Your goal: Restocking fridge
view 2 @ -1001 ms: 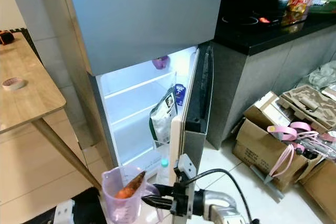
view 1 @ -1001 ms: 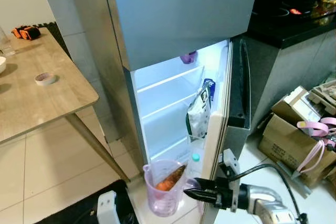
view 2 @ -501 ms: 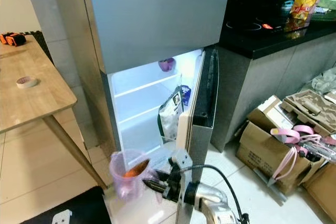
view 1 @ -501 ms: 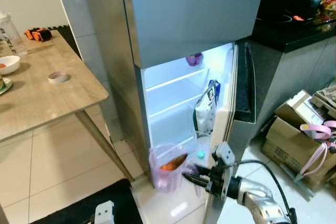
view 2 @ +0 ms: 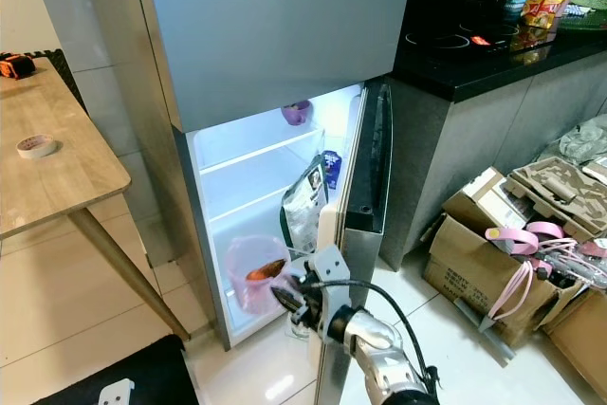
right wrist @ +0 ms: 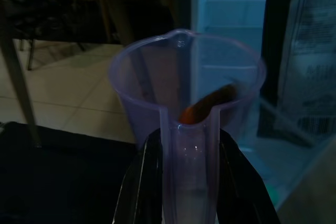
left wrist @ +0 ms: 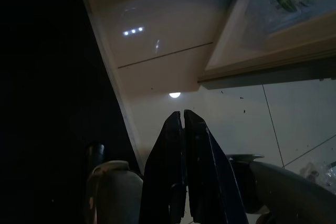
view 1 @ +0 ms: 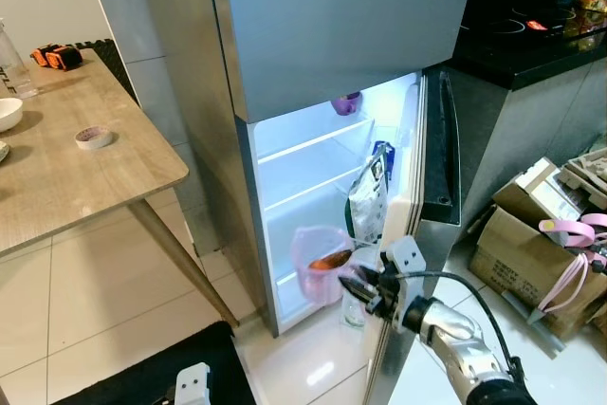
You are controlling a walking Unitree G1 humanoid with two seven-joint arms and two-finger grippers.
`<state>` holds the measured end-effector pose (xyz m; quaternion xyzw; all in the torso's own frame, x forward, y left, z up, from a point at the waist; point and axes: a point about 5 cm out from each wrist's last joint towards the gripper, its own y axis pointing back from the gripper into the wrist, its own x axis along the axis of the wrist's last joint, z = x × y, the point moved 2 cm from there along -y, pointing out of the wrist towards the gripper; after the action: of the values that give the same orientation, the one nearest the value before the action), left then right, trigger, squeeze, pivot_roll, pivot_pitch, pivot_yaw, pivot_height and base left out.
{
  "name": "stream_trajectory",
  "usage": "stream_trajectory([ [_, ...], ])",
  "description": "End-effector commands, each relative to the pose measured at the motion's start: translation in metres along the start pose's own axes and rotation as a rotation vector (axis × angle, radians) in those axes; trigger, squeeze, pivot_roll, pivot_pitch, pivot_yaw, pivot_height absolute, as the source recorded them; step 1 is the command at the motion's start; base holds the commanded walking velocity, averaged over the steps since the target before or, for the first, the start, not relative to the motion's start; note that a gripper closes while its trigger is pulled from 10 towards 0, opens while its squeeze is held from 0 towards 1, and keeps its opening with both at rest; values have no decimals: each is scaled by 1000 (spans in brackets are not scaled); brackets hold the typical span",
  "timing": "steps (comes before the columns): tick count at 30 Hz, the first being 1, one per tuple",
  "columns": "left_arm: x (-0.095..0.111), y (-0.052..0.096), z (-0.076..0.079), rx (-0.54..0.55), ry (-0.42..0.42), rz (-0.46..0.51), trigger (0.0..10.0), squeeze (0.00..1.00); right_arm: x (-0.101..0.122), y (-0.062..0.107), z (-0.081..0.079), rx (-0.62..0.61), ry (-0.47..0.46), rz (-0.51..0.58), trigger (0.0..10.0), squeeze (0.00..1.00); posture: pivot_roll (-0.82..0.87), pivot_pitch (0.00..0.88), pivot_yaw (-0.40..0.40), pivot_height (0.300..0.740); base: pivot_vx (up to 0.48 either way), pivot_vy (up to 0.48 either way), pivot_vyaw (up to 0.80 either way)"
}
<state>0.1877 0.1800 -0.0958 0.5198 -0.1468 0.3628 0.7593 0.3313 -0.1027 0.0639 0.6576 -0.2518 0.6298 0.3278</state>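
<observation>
- Right now we face the fridge (view 1: 341, 26), its lower door (view 1: 432, 168) swung open and the inside lit.
- Beside it on our left stands a wooden table (view 1: 57, 177) with a tape roll (view 1: 92, 138).
- Cardboard boxes (view 1: 531, 244) sit on the floor to our right.
- Door shelf holds a snack bag (view 1: 368, 198) and a water bottle (view 1: 355, 308).
- Our right gripper (view 1: 358, 285) is clamped on the handle of the pink measuring cup (view 1: 321, 263), held at the fridge's lower compartment opening.
- Inside the cup lies a carrot (view 1: 331, 260).
- Our left gripper (left wrist: 182, 129) hangs low over the floor tiles, fingers pressed together, holding nothing.
</observation>
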Motion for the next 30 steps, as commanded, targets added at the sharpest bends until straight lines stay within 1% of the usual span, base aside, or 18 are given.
stream_trajectory([
  [1,-5,0,3,-10,-10,-16,10000,0,2,6,21,-141,21,-2,10000,0,-89,0,5,740,0,0,0],
  [2,-5,0,3,-10,-10,-16,10000,0,2,6,21,-141,21,-2,10000,0,-89,0,5,740,0,0,0],
  [3,-5,0,3,-11,-12,-17,10000,0,2,7,25,-161,19,-3,10000,0,-89,0,5,740,0,0,0],
  [4,-5,0,3,-11,-14,-19,10000,0,3,10,31,-196,22,-1,10000,0,-89,0,5,740,0,0,0],
  [6,-6,0,3,-12,-16,-21,10000,0,1,14,38,-228,28,-9,10000,0,-89,0,5,740,0,0,0],
  [9,-6,0,3,-13,-18,-24,10000,0,1,17,42,-244,28,-12,10000,0,-89,0,5,740,0,0,0],
  [15,-7,1,3,-16,-19,-27,10000,0,0,18,42,-246,30,-10,10000,0,-87,0,4,740,0,0,0],
  [16,-7,0,4,-23,-18,-25,10000,0,-2,20,48,-295,43,-27,10000,0,-87,0,4,740,0,0,0],
  [18,-8,0,5,-27,-19,-25,10000,0,-3,22,53,-337,51,-42,10000,0,-87,0,4,740,0,0,0],
  [19,-8,0,5,-27,-19,-27,10000,0,-3,25,59,-372,60,-53,10000,0,-87,0,4,740,0,0,0],
  [20,-8,0,5,-27,-20,-28,10000,0,-3,27,62,-395,67,-60,10000,0,-87,0,4,740,0,0,0],
  [21,-8,0,5,-27,-20,-28,10000,0,-3,27,62,-395,67,-60,10000,0,-87,0,4,740,0,0,0],
  [22,-9,0,5,-27,-20,-29,10000,0,-4,30,67,-425,72,-69,10000,0,-87,0,4,740,0,0,0],
  [23,-8,0,5,-29,-22,-29,10000,0,-3,38,78,-490,85,-80,10000,0,-87,0,4,740,0,0,0],
  [25,-7,0,5,-32,-25,-27,10000,0,-2,46,87,-546,109,-94,10000,0,-87,0,4,740,0,0,0],
  [29,-7,1,3,-30,-26,-30,10000,0,1,54,98,-613,133,-86,10000,0,-84,0,6,740,0,0,0],
  [30,-7,1,3,-30,-26,-30,10000,0,1,54,98,-613,133,-86,10000,0,-84,0,6,740,0,0,0],
])
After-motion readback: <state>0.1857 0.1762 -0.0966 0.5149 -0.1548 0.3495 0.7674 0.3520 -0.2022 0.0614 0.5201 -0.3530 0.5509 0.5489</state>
